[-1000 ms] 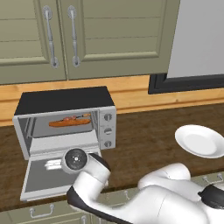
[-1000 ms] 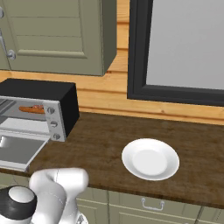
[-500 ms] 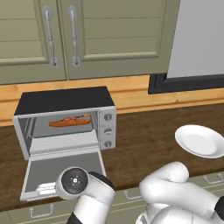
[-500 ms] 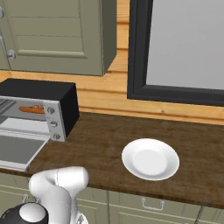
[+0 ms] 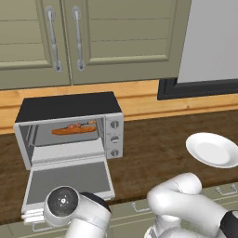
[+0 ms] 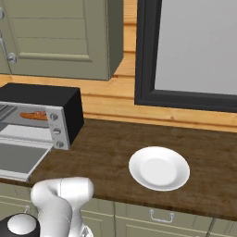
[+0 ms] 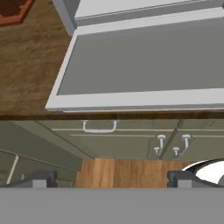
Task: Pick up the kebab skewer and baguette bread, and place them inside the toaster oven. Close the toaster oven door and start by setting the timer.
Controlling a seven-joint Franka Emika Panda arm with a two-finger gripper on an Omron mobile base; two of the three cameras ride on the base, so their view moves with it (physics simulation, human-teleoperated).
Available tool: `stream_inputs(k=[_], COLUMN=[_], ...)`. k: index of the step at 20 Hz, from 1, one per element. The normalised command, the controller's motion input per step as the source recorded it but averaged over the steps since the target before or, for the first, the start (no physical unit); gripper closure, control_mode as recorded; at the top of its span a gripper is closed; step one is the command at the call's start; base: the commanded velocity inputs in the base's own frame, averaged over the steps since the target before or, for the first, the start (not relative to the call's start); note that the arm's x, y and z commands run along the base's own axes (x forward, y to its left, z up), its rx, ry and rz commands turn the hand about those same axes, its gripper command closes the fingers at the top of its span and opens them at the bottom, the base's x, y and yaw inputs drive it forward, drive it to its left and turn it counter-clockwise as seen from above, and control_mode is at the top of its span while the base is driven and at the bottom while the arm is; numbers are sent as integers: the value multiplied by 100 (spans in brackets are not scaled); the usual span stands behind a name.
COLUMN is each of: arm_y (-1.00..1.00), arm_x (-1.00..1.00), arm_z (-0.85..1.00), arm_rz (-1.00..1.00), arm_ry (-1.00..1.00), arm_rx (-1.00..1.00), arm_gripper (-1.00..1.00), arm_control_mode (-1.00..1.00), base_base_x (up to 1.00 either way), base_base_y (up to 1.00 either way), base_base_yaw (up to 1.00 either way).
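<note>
we're looking at the toaster oven [image 5: 69, 135] sitting on the dark wooden worktop [image 5: 153, 148], under the green wall cupboards [image 5: 93, 42]. the toaster oven door [image 5: 69, 181] is lying fully dropped open, flat, reaching out toward the worktop's front edge. inside on the rack we're seeing the baguette bread [image 5: 69, 131], a slim orange-brown loaf, and the kebab skewer [image 5: 80, 125] lying just behind it, close enough that we cannot tell whether they're touching. from the right base view the loaf [image 6: 31, 115] is showing through the open mouth of the oven too. a white plate [image 6: 159, 168] is resting on the worktop well to the right of the oven.

the pincer [image 7: 111, 179] is hanging low in front of the worktop edge, above the door's front lip; its two dark fingertips [image 7: 43, 178] are standing wide apart with nothing between them. in the hand view we're facing the door's grey glass and the drawer fronts [image 7: 122, 144] beneath the worktop.
</note>
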Motion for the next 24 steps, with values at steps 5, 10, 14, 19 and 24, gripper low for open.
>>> stream_inputs(k=[5, 10, 14, 19, 24], arm_y=[4, 1, 0, 0, -4], arm_x=[6, 11, 15, 26, 21], arm_z=[-33, -30, -19, -9, -3], arm_rz=[1, 2, 0, 0, 0], arm_ry=[-9, -18, -19, -11, -3], arm_rx=[0, 0, 0, 0, 0], arm_gripper=[-100, -100, -100, -100, -100], arm_control_mode=[-100, -100, -100, -100, -100], base_base_x=[0, 0, 0, 0, 0], base_base_y=[0, 0, 0, 0, 0], base_base_yaw=[0, 0, 0, 0, 0])
